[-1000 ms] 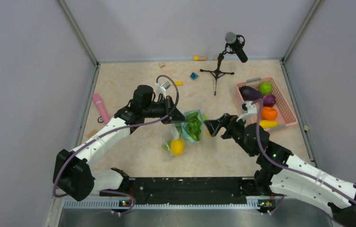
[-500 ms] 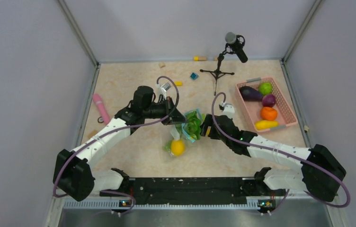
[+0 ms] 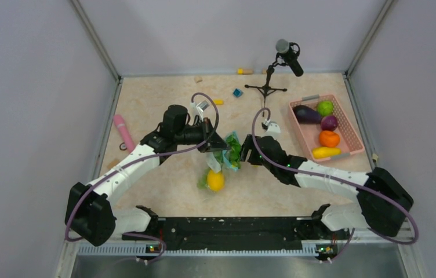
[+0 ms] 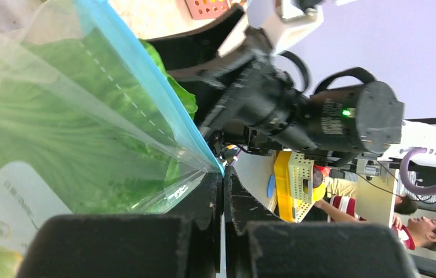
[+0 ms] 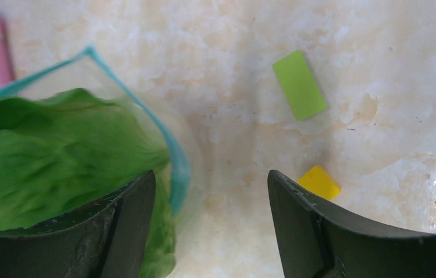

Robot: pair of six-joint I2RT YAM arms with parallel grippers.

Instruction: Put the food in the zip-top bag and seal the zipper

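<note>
The clear zip-top bag (image 3: 225, 163) hangs over the table's middle, with green leafy food (image 5: 59, 150) and a yellow lemon (image 3: 215, 180) inside. My left gripper (image 4: 223, 174) is shut on the corner of the teal zipper (image 4: 146, 69). My right gripper (image 5: 211, 179) stands open at the bag's right side. The zipper edge (image 5: 178, 168) lies between its fingers, close to the left one, and nothing is pinched. An eggplant (image 3: 305, 114), lime (image 3: 324, 108), magenta piece (image 3: 330, 122), orange (image 3: 329, 138) and yellow banana-like piece (image 3: 326, 152) lie in the pink basket (image 3: 349, 128).
A microphone stand (image 3: 266, 87) is behind the bag. A pink cylinder (image 3: 124, 132) lies at the left. Small blocks are scattered about: green (image 5: 299, 84) and yellow (image 5: 319, 182) under my right gripper, blue (image 3: 238, 92) farther back. Walls close in three sides.
My right arm has come down beside the bag, shifting slightly left, and its jaws have narrowed a little. The left gripper has kept its hold on the bag.
</note>
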